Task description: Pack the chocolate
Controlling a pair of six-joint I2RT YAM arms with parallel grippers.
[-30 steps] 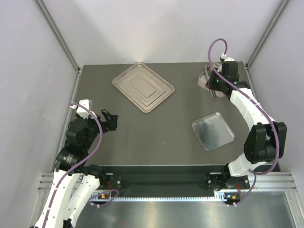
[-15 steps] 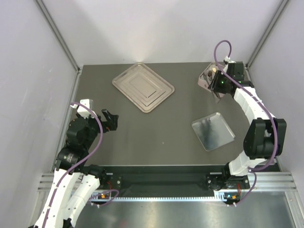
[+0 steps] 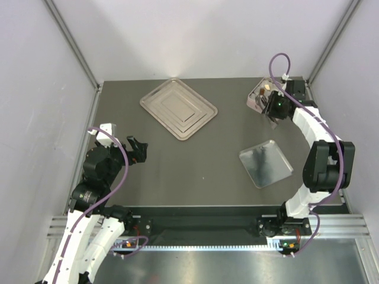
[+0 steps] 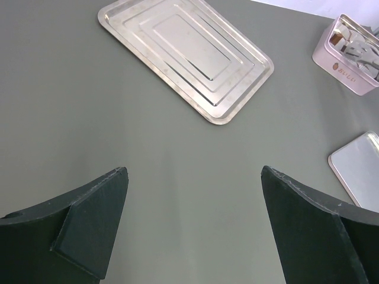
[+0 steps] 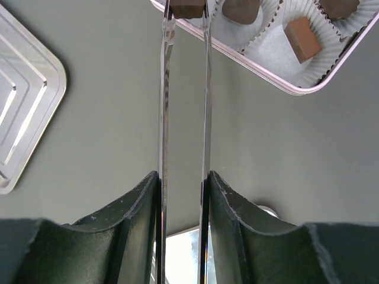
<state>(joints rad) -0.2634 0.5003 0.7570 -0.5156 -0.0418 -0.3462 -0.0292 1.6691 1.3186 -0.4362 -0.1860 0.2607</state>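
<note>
The pink box (image 3: 258, 94) stands at the back right and holds white paper cups with chocolate pieces: a dark one (image 5: 240, 9) and a reddish-brown one (image 5: 302, 31). The box rim (image 5: 278, 83) crosses the top of the right wrist view. My right gripper (image 5: 183, 177) is shut on thin metal tongs (image 5: 164, 89), whose tips pinch a dark brown chocolate (image 5: 188, 8) at the box's near edge. In the top view the right gripper (image 3: 273, 107) hovers at the box. My left gripper (image 4: 194, 177) is open and empty, raised at the left (image 3: 139, 149).
A stepped metal tray (image 3: 179, 109) lies at the back centre and also shows in the left wrist view (image 4: 185, 50). A flat silver lid (image 3: 266, 163) lies at the right middle. The side walls stand close to both arms.
My right wrist has shifted a little down and to the front, uncovering more of the pink box. The left arm has not moved.
</note>
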